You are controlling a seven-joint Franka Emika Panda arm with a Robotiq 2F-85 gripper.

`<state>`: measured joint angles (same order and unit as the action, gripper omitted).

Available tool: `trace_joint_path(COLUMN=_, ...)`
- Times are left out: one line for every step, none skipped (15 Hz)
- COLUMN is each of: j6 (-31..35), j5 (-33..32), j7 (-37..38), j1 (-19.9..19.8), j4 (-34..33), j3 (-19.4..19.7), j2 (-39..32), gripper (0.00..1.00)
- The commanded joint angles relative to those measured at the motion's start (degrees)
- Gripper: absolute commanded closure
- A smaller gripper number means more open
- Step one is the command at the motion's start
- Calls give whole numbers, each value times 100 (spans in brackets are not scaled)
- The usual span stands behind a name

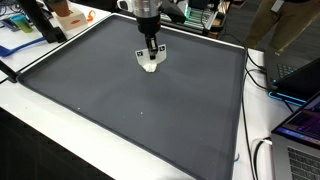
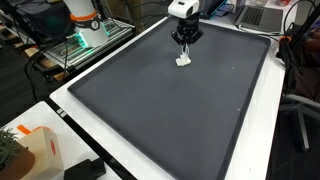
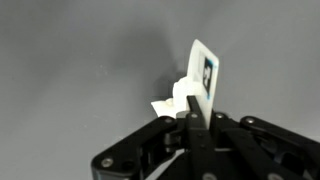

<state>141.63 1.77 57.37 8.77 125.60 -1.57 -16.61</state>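
A small white object (image 1: 151,65) (image 2: 184,61) sits near the far end of a dark grey mat (image 1: 130,110) (image 2: 170,110). My gripper (image 1: 150,50) (image 2: 183,44) comes down on it from above in both exterior views. In the wrist view the gripper (image 3: 192,112) is shut on the white object (image 3: 201,72), pinching a thin upright white tab that carries a dark and blue mark. A lumpy white part spreads out at the tab's base. Whether the object rests on the mat or hangs just above it I cannot tell.
The mat lies on a white table (image 1: 262,110). A laptop (image 1: 300,130) and cables stand at one side. An orange item (image 1: 70,12) and blue item (image 1: 15,45) lie beyond a corner. A white-and-orange box (image 2: 30,145) sits by the near corner.
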Motion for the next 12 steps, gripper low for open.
trace_joint_path(j6=-334, j5=371, j7=-366, j1=-47, j4=-269, j3=-145, j2=-473, gripper=99)
trace_joint_path(j6=-352, j5=302, j7=-267, j1=3, j4=-344, j3=-93, j2=-582, gripper=99)
trace_joint_path(j6=-377, j5=372, j7=-320, j1=-11, j4=-416, j3=-101, j2=-682, gripper=99)
trace_joint_path(j6=-451, j5=379, j7=-293, j1=-5, j4=-494, j3=-88, j2=-768, gripper=99)
trace_joint_path(j6=-576, j5=445, j7=-347, j1=-26, j4=-571, j3=-106, j2=-837, gripper=99)
trace_joint_path(j6=-820, j5=631, j7=-533, j1=-95, j4=-670, j3=-180, j2=-906, gripper=99)
trace_joint_path(j6=-954, j5=751, j7=-697, j1=-137, j4=-729, j3=-211, j2=-938, gripper=99)
trace_joint_path(j6=-1072, j5=855, j7=-848, j1=-175, j4=-770, j3=-215, j2=-952, gripper=99)
trace_joint_path(j6=-1176, j5=991, j7=-1071, j1=-229, j4=-809, j3=-235, j2=-950, gripper=99)
trace_joint_path(j6=-1284, j5=1107, j7=-1265, j1=-267, j4=-847, j3=-245, j2=-952, gripper=99)
trace_joint_path(j6=-1329, j5=1252, j7=-1541, j1=-317, j4=-869, j3=-278, j2=-942, gripper=99)
trace_joint_path(j6=-1383, j5=1378, j7=-1780, j1=-359, j4=-894, j3=-296, j2=-948, gripper=99)
